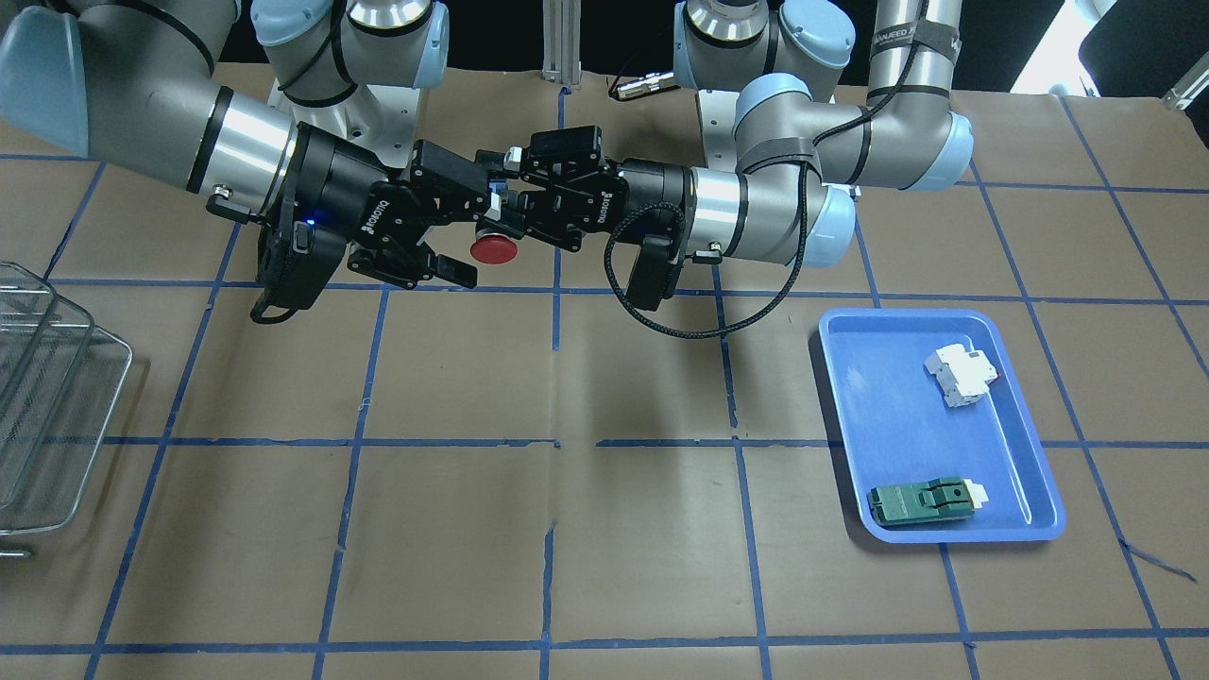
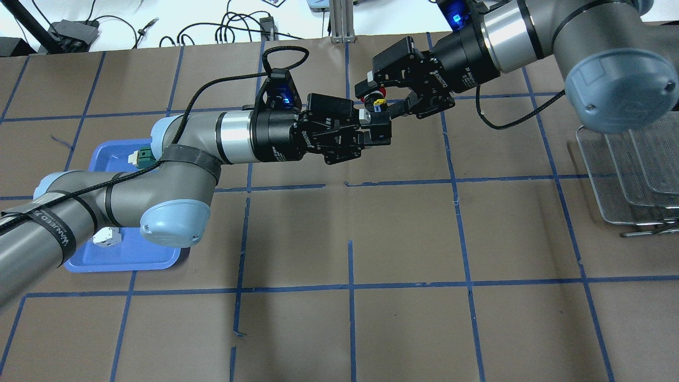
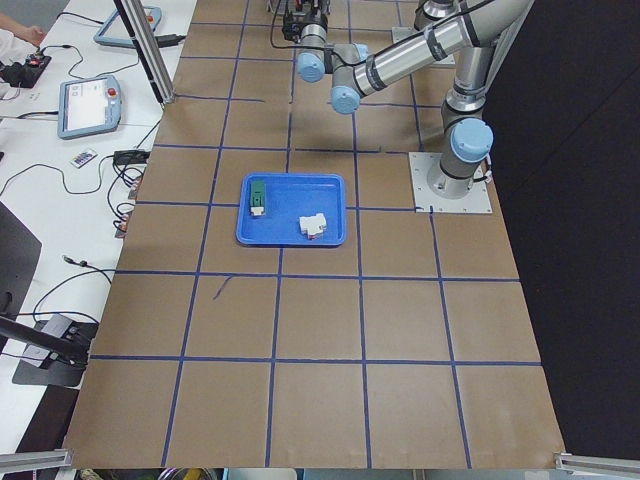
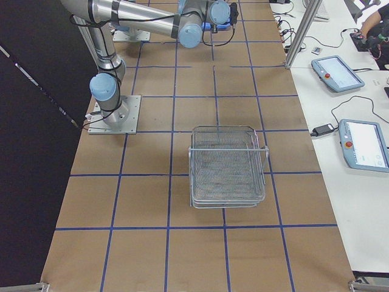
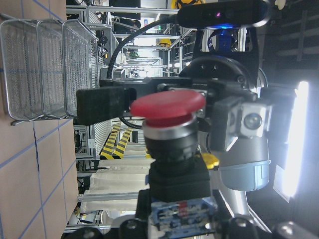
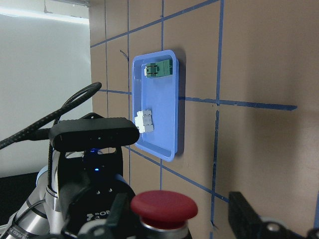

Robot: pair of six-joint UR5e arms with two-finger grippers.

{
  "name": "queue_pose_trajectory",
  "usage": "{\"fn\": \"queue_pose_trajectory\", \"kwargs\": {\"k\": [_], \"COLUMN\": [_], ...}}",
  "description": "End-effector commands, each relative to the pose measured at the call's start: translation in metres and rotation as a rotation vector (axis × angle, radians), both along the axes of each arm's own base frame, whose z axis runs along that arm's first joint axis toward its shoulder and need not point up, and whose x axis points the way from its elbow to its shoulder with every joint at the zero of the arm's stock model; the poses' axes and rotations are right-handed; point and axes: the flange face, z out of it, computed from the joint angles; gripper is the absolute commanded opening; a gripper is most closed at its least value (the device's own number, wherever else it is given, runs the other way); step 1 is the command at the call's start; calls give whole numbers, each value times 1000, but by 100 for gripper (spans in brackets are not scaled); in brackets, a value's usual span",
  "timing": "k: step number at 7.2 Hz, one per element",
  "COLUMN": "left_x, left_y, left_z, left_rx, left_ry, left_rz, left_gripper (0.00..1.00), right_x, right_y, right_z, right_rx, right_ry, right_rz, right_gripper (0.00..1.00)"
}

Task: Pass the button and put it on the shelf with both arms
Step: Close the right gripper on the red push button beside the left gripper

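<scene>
The button, with its red cap and black body, is held in the air over the far middle of the table. My left gripper is shut on its back end, and my overhead view shows the gripper as well. My right gripper faces it, open, with one finger on each side of the red cap and a gap to both fingers. The left wrist view shows the cap in front of the right gripper's palm. The wire shelf stands at the table's end on my right.
A blue tray on my left holds a white breaker block and a flat green switch. The left arm's elbow is off to the side of the tray. Brown paper with blue tape lines covers the table.
</scene>
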Motion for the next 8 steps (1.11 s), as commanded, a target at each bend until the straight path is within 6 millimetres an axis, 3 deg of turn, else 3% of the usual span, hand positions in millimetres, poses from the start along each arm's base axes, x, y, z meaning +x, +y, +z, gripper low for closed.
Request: {"fn": "queue_pose_trajectory", "kwargs": {"k": [1, 2, 3, 4, 6, 8], "left_x": [0, 0, -1, -1, 0, 5], "left_y": [0, 0, 0, 0, 0, -15], "left_z": [0, 0, 1, 1, 1, 27], "left_rx": [3, 9, 9, 9, 15, 77], "left_ry": [0, -1, -1, 1, 1, -15], "left_rz": [0, 0, -2, -2, -1, -2], "left_gripper": [10, 20, 75, 100, 100, 100], "right_x": [1, 1, 1, 1, 1, -11], "right_y": [1, 0, 0, 0, -1, -6], "right_z": [7, 7, 8, 8, 9, 12], "right_rx": [18, 21, 20, 18, 17, 6], "right_ry": [-13, -17, -17, -17, -17, -3], "right_rz": [-20, -23, -23, -23, -23, -42], "right_gripper": [27, 26, 23, 22, 22, 22]}}
